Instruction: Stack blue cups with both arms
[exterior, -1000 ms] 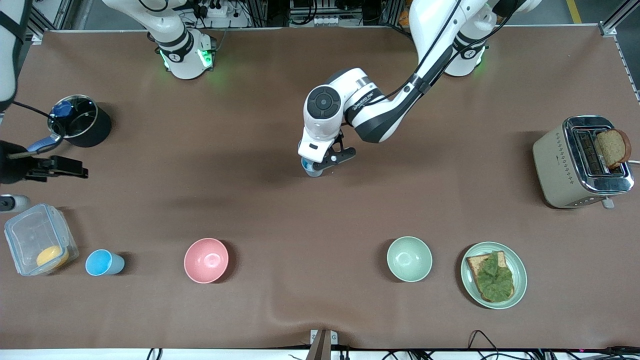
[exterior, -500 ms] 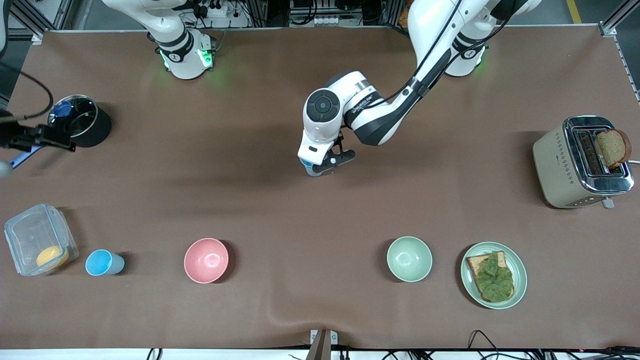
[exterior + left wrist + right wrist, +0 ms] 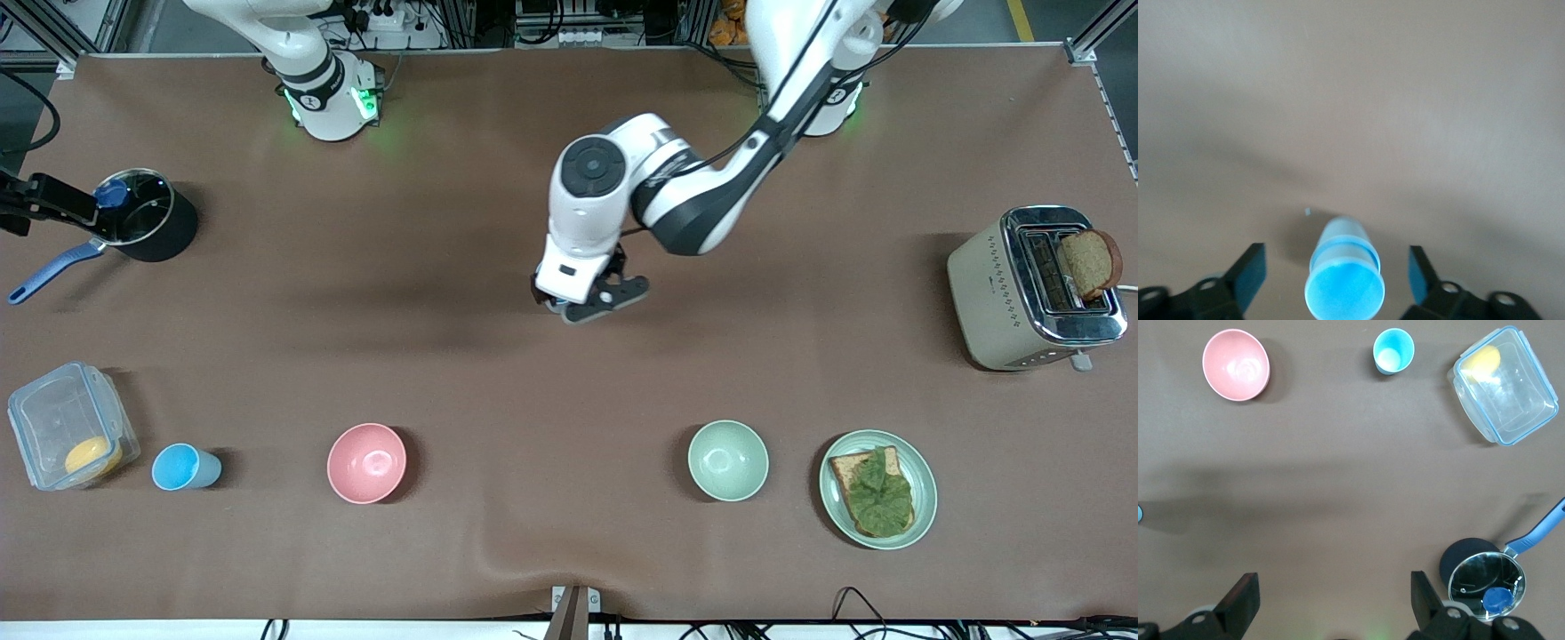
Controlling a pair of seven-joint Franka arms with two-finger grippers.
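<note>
Since a second ago the left gripper (image 3: pixel 591 305) has risen off the stacked blue cups (image 3: pixel 1343 280) in the middle of the table (image 3: pixel 498 356), and the right gripper (image 3: pixel 36 200) has pulled up past the pot (image 3: pixel 142 216) at the right arm's end. Seen from the left wrist, the left gripper's fingers (image 3: pixel 1248 270) stand wide apart with the cups upright between them, touching neither; two rims show, one cup nested in the other. The right gripper is spread open too and holds nothing, over the table edge beside the pot with its blue handle.

One more blue cup (image 3: pixel 184 468) stands alone near the front edge, between a clear plastic box (image 3: pixel 69 425) with something yellow inside and a pink bowl (image 3: pixel 366 462). Along the same row sit a green bowl (image 3: pixel 727 460) and a green plate (image 3: pixel 877 489) with bread and lettuce. A toaster (image 3: pixel 1031 289) with a slice of bread sticking out stands at the left arm's end.

A brown mat covers the whole table, slightly rippled at the front edge. Metal framing and cables run along the edge where the arm bases stand, both lit green.
</note>
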